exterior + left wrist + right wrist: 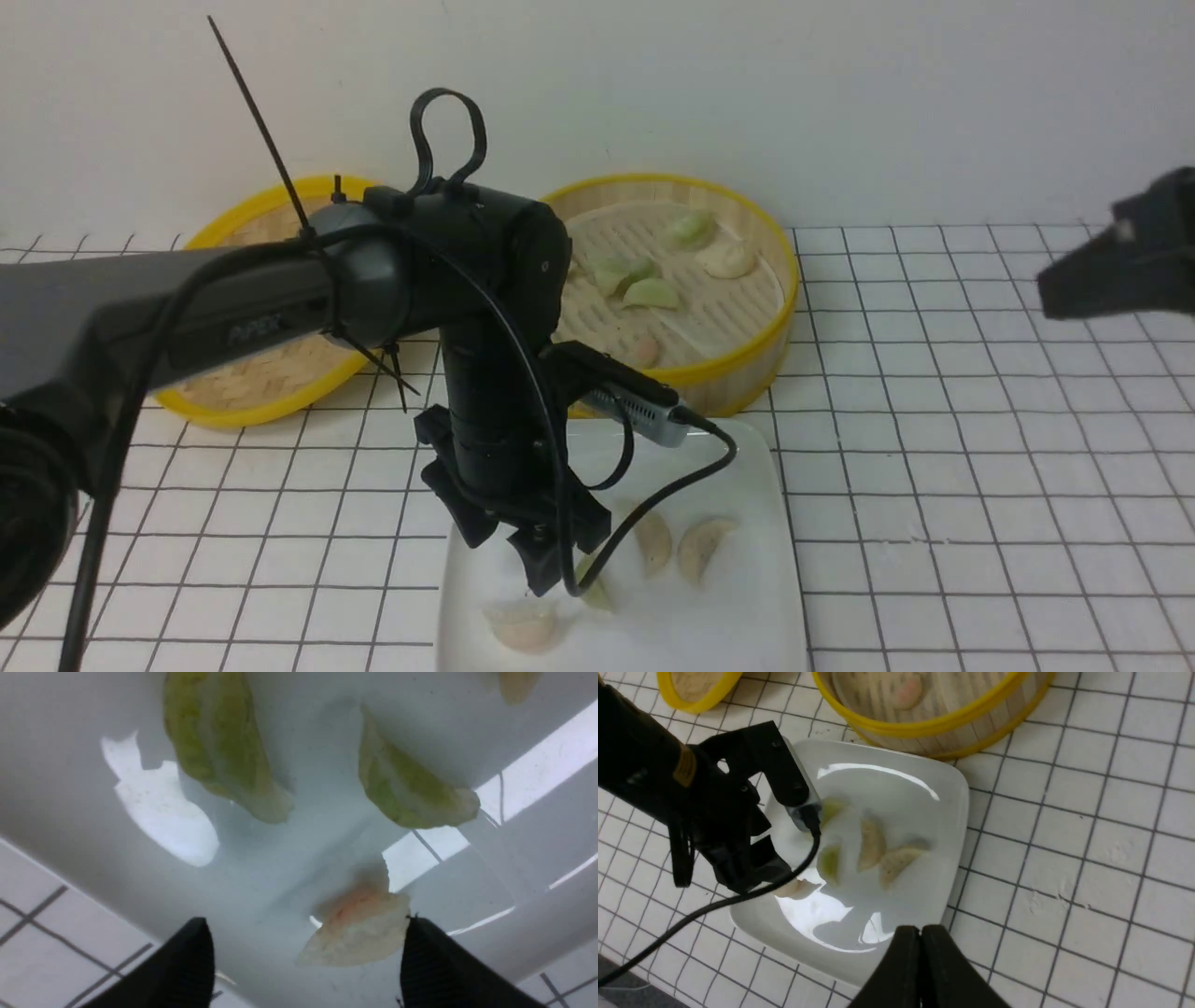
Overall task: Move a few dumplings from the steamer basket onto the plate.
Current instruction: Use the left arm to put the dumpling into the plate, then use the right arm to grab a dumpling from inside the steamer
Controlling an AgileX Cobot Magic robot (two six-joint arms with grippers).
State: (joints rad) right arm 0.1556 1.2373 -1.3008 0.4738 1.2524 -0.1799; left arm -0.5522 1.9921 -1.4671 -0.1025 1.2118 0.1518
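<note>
Standing wide apart above the left side of the plate (859, 961), the left fingers (303, 961) gripped nothing. In the left wrist view a pink-tinted dumpling (359, 928) lay on the plate between them, its long axis running roughly from one finger toward the other; whether either touched it could not be told. Farther out, toward the upper center of the front view, the steamer basket (709, 373) stood just behind the plate, one pinkish dumpling (645, 352) on its near floor. A fetch from there would have turned on the left arm, clearly nearer, reaching back over that near rim. The right fingers (920, 933), shut together, were well off to the right.
</note>
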